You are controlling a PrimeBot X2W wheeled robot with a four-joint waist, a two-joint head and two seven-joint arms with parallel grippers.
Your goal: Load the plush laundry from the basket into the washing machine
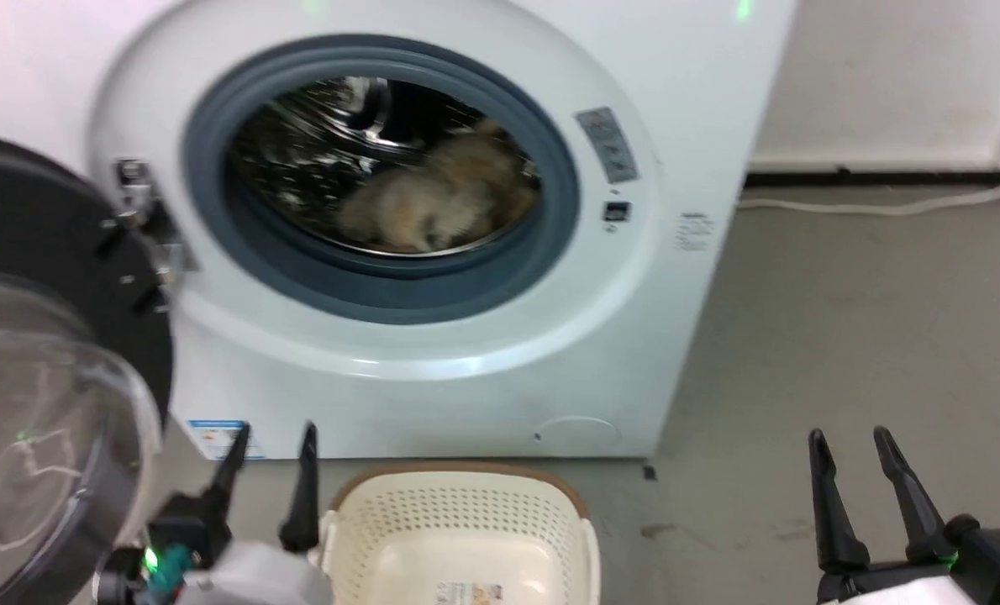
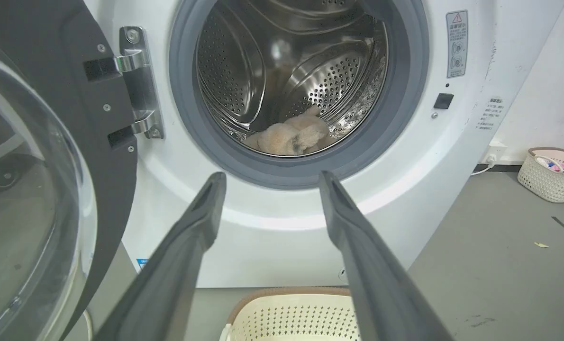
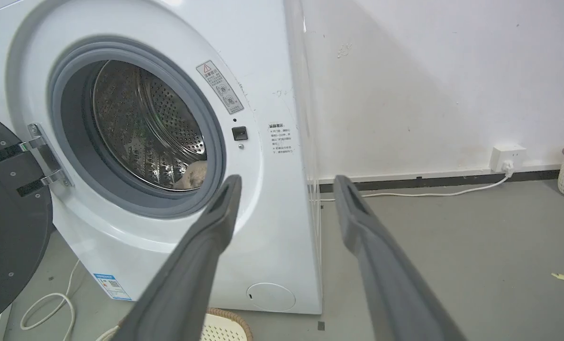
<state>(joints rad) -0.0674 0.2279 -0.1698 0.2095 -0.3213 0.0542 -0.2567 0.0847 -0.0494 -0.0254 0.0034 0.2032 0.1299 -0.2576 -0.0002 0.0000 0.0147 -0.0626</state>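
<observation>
In the upper middle of the head view, the washing machine (image 1: pixel 483 378) stands with its round opening facing me, and the plush toy (image 1: pixel 433 202) lies inside the steel drum (image 2: pixel 244 71), low in the opening and slightly right of its centre. This view is blurred, so I see the toy only as a beige, fluffy mass. In the left wrist view it is sharper: it rests on the bottom of the drum, just behind the grey seal (image 2: pixel 405 94).

The door (image 1: pixel 46 244) hangs wide open at the left edge of the frame, its clear bubble turned towards me, held by a shiny hinge (image 2: pixel 140 80).

At the bottom centre of the head view, the basket (image 1: pixel 466 512) sits on the grey floor (image 1: pixel 844 319) just in front of the machine, with a small label on its bottom.

My left gripper (image 1: pixel 274 431) is at the lower left, just beside the basket's left rim, its two dark fingers spread apart with nothing between them. My right gripper (image 1: pixel 850 435) is at the lower right, well apart from the basket, its fingers likewise parted and holding nothing.

In the right wrist view a white wall socket (image 3: pixel 507 156) sits at the right, with a cable (image 3: pixel 429 193) running along the floor towards the machine. A second basket (image 2: pixel 550 182) stands at the right edge of the left wrist view, near the wall.
</observation>
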